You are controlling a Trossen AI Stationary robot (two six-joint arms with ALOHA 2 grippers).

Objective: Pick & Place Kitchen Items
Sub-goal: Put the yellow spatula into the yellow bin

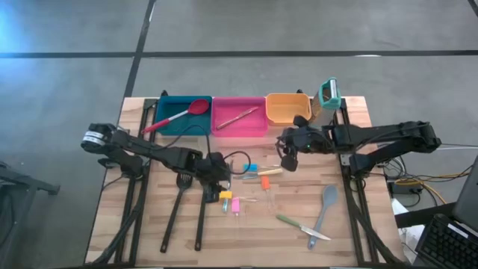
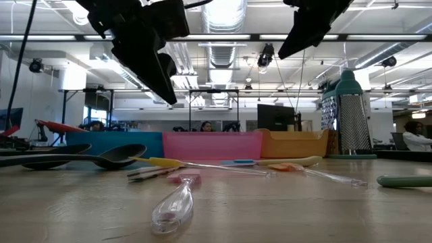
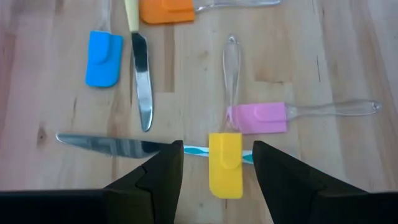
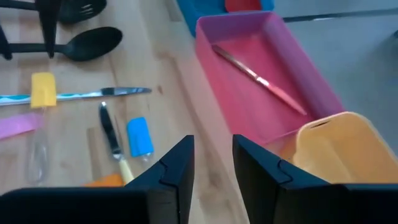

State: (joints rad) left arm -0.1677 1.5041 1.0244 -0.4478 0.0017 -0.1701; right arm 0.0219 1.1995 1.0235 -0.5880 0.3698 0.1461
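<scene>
- One wooden worktop (image 1: 149, 232), with three square bins lined up along the far edge: teal bin (image 1: 173, 119), pink bin (image 1: 239, 123), orange bin (image 1: 286, 109).
- One teal-and-white gadget (image 1: 328, 93) stands upright by the far right corner.
- One long black slotted turner and one long black spoon lie side by side on the left half, handles toward the near edge.
- One red-headed spoon (image 1: 196, 107) sits in the teal bin, one pink-handled knife (image 4: 258, 79) in the pink one.
- One grey spatula (image 1: 326, 203) and one green-handled knife (image 1: 299, 226) lie toward the near right corner.
- Mid-worktop there are four small spatulas, one each: yellow (image 3: 224, 163), pink (image 3: 260, 118), blue (image 3: 103, 58), orange (image 3: 165, 10), plus two table knives (image 3: 142, 81).
- Left gripper (image 3: 216, 163) hovers over the yellow spatula, jaws apart either side of it, not touching.
- Right gripper (image 4: 212, 162) hangs above the worktop just in front of the pink and orange bins, jaws a little apart, holding nothing.
</scene>
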